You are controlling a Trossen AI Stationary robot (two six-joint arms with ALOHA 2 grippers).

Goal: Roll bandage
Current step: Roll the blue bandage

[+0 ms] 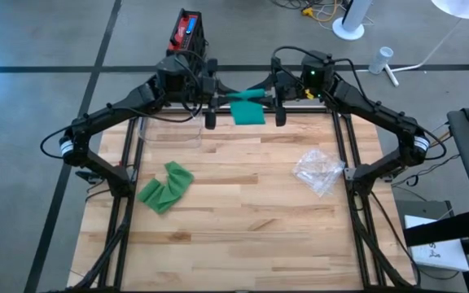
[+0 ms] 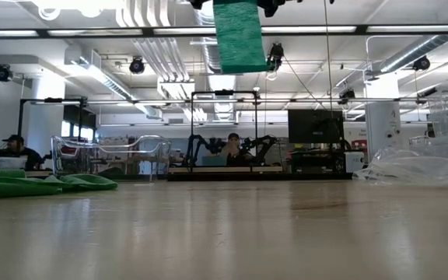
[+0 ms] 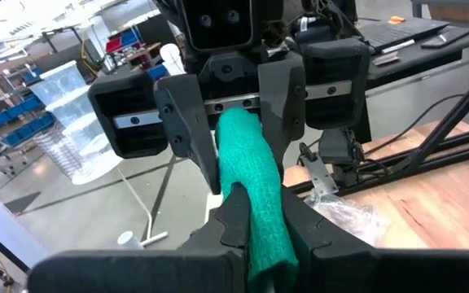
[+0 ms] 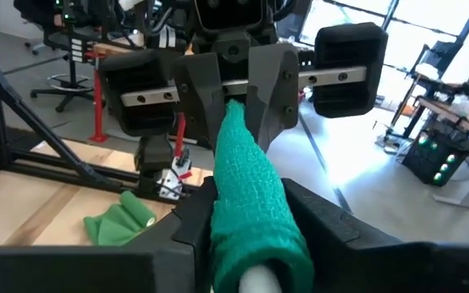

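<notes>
A green bandage [image 1: 247, 111] is held high above the table's far edge between my two grippers, which face each other. My left gripper [image 1: 221, 98] and my right gripper [image 1: 269, 96] are each shut on it. A rolled part spans between them [image 3: 247, 159], with a white core showing at one end [image 4: 259, 282]. A loose length hangs below it [image 2: 239, 35]. A second green bandage [image 1: 166, 186] lies crumpled on the table at the left. My left gripper pinches one end of the rolled green bandage [image 3: 260, 224] between its two fingers, coming level from the table's left along the roll. The roll is lifted clear of the table. My right gripper pinches the other end of the roll [image 4: 247, 213] between its two fingers, coming level from the table's right along the roll. The white core end [image 4: 259, 282] sticks back between the fingers. A loose length hangs slack below.
A crumpled clear plastic bag [image 1: 317, 170] lies at the table's right. A clear plastic container [image 1: 169, 130] stands at the far left. A dark frame runs along the table's sides. The wooden middle and near part [image 1: 243, 220] are bare.
</notes>
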